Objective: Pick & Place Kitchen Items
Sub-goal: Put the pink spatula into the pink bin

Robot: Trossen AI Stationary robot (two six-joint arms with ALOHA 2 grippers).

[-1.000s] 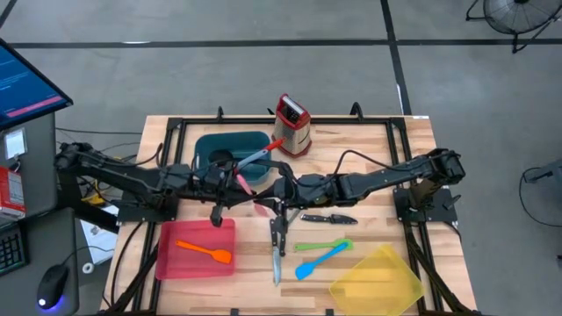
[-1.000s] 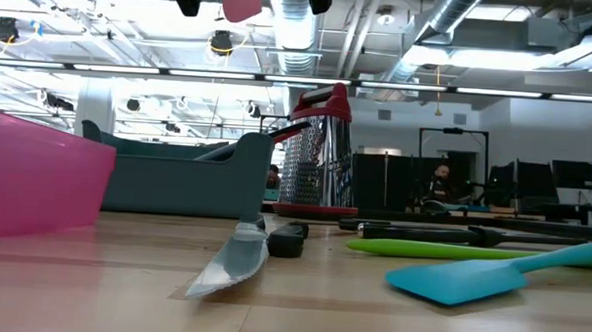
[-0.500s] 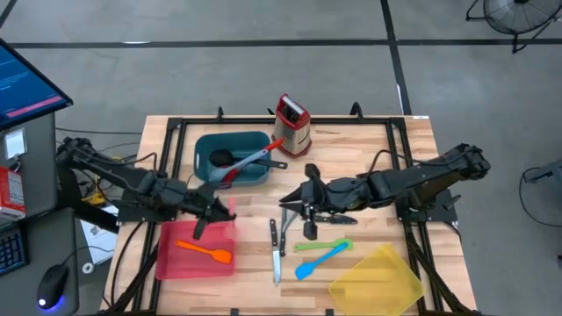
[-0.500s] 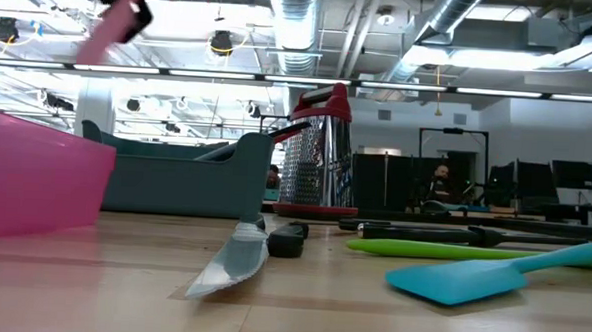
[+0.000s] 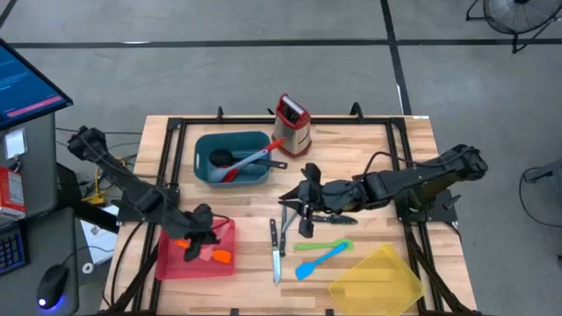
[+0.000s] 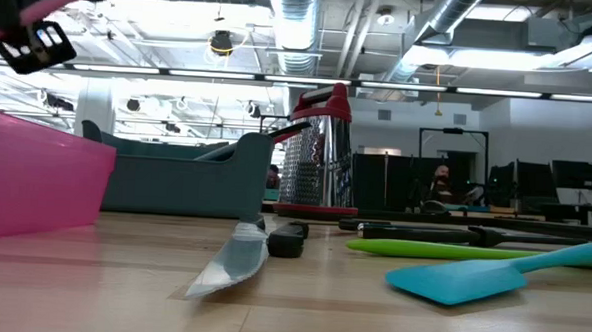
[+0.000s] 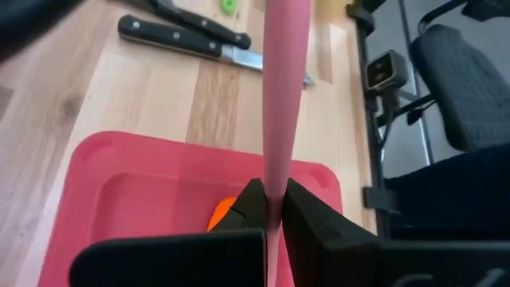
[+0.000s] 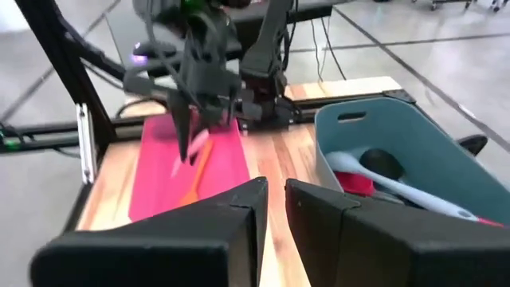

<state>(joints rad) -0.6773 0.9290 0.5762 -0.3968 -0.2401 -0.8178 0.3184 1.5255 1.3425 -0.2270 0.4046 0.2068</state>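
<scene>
I have the left gripper (image 5: 195, 244) over the red tray (image 5: 169, 262), fingers clamped on a pink utensil (image 7: 283, 96) that hangs above the tray floor, not yet released. The right gripper (image 5: 297, 211) hovers mid-table above the loose items, its fingers nearly together with a thin gap between them and nothing held that I can see. Progress, by my reading: roughly half sorted. Done: one orange utensil (image 5: 220, 256) lies in the red tray; the teal tray (image 5: 205, 145) holds three pieces, a black ladle (image 5: 219, 159), a red spoon (image 5: 234, 172) and a grey-blue spoon (image 5: 255, 158). Left on the bare wood: three black-handled knives, one (image 5: 275, 248) pointing toward the table's front edge, one right next to it with its handle toward the front, the other (image 5: 330, 219) just beside the right gripper; one green utensil (image 5: 323, 246); one blue utensil (image 5: 320, 260). The yellow tray (image 5: 378, 279) holds nothing. One steel grater (image 5: 292, 125) stands at the back, not to be moved.
</scene>
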